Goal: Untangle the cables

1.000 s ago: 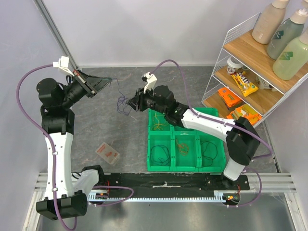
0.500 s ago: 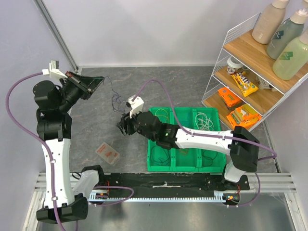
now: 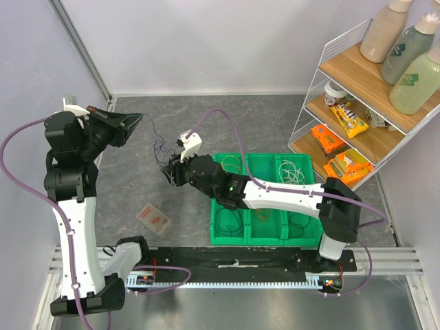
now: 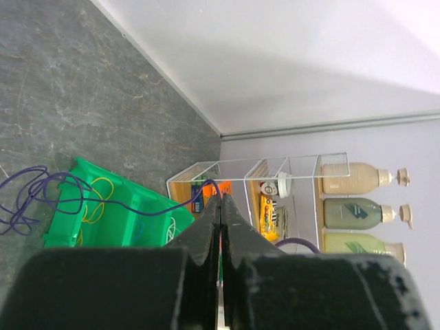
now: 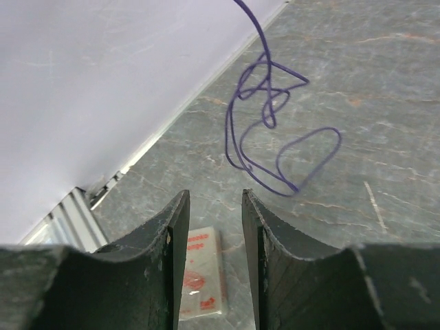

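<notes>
A thin purple cable (image 3: pixel 159 145) hangs in a loose tangle from my left gripper (image 3: pixel 137 121), which is raised at the back left. In the left wrist view that gripper (image 4: pixel 221 197) is shut on the cable's end, and the purple cable (image 4: pixel 130 208) runs left to a knot of loops. My right gripper (image 3: pixel 168 176) sits just below and right of the tangle, jaws open and empty. In the right wrist view the right gripper (image 5: pixel 215 198) has the purple cable (image 5: pixel 265 130) ahead of its fingertips, apart from them. More cables, yellow (image 3: pixel 232 164), white (image 3: pixel 292 172), orange (image 3: pixel 260 209) and dark (image 3: pixel 229 219), lie in the bin's compartments.
A green compartment bin (image 3: pixel 246 239) stands on the table right of centre. A small clear packet with red print (image 3: pixel 154 218) lies on the table; the same packet (image 5: pixel 199 275) shows between the right fingers. A wire shelf rack (image 3: pixel 313 103) with snacks and bottles fills the right side.
My right arm has moved a little left and toward the front to a spot below the hanging purple cable, its jaws staying about as far open. The left gripper drew back leftward, still gripping the cable.
</notes>
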{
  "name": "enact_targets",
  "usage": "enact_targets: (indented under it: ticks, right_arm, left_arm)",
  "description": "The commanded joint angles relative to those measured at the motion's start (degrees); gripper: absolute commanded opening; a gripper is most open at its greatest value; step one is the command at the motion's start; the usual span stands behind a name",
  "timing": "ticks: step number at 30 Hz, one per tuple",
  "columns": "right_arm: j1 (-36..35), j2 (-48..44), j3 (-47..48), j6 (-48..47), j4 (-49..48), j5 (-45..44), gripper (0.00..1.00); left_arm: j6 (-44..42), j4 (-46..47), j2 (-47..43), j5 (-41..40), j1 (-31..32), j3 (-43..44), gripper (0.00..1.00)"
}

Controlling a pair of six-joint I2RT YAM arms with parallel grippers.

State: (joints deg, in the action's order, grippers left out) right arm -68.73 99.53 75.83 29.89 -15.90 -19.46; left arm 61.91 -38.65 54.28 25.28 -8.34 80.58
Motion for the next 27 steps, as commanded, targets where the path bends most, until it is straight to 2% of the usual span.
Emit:
enact_targets:
  ticks: [1, 12, 21, 27]
  right_arm:
    - [0.4, 2.5, 3.3, 3.9, -4.7, 5.3, 0.43]
    - [2.0, 6.6, 4.0, 8.5, -6.3, 7.3, 0.47]
    - [2.5, 8.8, 5.7, 8.4, -6.8, 8.0, 0.44]
    - [3.2, 9.9, 6.1, 8.6, -6.5, 6.4, 0.48]
  left_arm:
    - [3.9, -4.9, 0.3, -3.8, 0.0, 3.1, 0.02]
    - [5.1, -7.1, 0.6, -4.4, -0.1, 4.6, 0.02]
    - [5.7, -7.3, 1.2, -3.9, 0.1, 4.7, 0.02]
    - [6.7, -7.4, 1.2, -2.0, -0.1, 4.9, 0.02]
